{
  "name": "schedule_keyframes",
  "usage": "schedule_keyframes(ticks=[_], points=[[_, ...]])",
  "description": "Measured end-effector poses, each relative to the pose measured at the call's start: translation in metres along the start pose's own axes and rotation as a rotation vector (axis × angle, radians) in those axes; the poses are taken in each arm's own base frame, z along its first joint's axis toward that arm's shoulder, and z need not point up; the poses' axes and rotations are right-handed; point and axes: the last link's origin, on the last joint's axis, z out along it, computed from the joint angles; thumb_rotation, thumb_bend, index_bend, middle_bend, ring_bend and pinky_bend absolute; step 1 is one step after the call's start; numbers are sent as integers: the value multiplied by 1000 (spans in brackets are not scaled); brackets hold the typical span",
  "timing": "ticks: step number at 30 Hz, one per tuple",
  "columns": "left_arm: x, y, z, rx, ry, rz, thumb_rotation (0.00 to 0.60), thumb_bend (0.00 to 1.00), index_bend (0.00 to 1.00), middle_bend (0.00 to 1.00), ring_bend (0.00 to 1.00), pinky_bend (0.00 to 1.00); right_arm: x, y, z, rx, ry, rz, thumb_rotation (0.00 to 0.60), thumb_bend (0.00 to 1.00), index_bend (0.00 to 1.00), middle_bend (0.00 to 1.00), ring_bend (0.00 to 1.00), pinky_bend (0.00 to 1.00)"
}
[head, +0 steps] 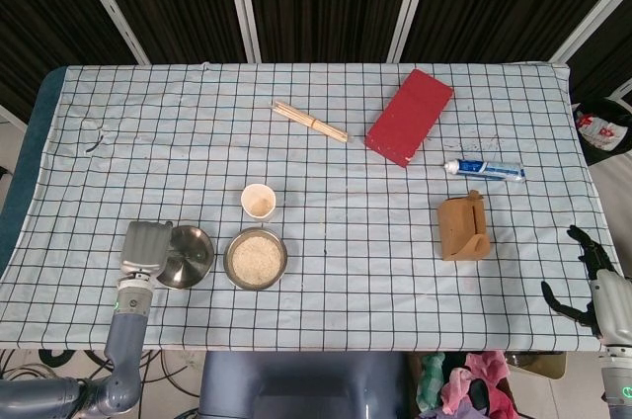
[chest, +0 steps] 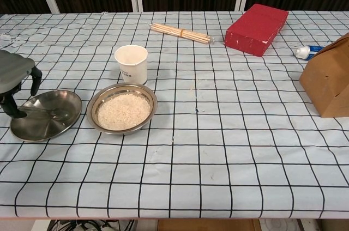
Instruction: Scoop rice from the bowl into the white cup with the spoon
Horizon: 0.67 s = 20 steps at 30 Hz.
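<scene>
one spoon (chest: 48,113), one bowl (chest: 122,108), one white cup (chest: 131,63)

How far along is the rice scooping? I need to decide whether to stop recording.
Done: in the head view the white cup seems to hold some rice. In hand: the spoon lies in the steel plate by the left hand; whether its fingers grip the handle is unclear. Left: the bowl is full of rice. The right hand holds nothing.
</scene>
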Motion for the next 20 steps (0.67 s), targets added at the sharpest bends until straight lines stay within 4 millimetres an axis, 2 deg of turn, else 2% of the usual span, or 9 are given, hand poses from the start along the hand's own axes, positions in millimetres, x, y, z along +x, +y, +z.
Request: schedule_keyframes(ticks=[3, 5, 7, 10, 11, 13, 15, 17, 20], points=[[4, -5, -3, 3, 7, -14, 600, 90, 406, 986, 967, 988, 0, 0, 0, 0, 0, -1, 600, 305, 83, 110, 82, 218], [8, -9, -7, 4, 17, -34, 600, 89, 360, 922, 902, 929, 0, 0, 0, 1, 0, -5, 600, 306, 83, 110, 82, 218], [13, -14, -12, 4, 31, -64, 600, 88, 297, 783, 786, 800, 0, 1, 0, 1, -1, -11, 600, 305, 82, 110, 82, 218], [18, -24, -21, -2, 64, -114, 600, 84, 198, 469, 496, 491, 0, 1, 0, 1, -1, -26, 600, 306, 83, 110, 82, 218], [19, -28, -24, -6, 78, -127, 600, 82, 177, 393, 418, 409, 0, 1, 0, 1, -1, -32, 600, 306, 83, 110, 82, 218], [21, -37, -31, -18, 113, -153, 600, 73, 112, 194, 203, 178, 0, 2, 0, 5, 0, -43, 600, 306, 83, 107, 82, 217], [21, -45, -38, -30, 149, -174, 600, 63, 64, 71, 67, 44, -1, 2, 0, 11, 2, -60, 600, 306, 83, 102, 82, 218], [22, -56, -47, -47, 191, -201, 600, 51, 26, 10, 7, 0, -1, 2, 0, 21, 5, -85, 600, 306, 83, 93, 82, 218], [19, -76, -63, -63, 254, -230, 600, 42, 1, 0, 0, 0, -2, 2, 0, 39, 12, -130, 600, 306, 83, 86, 82, 217]])
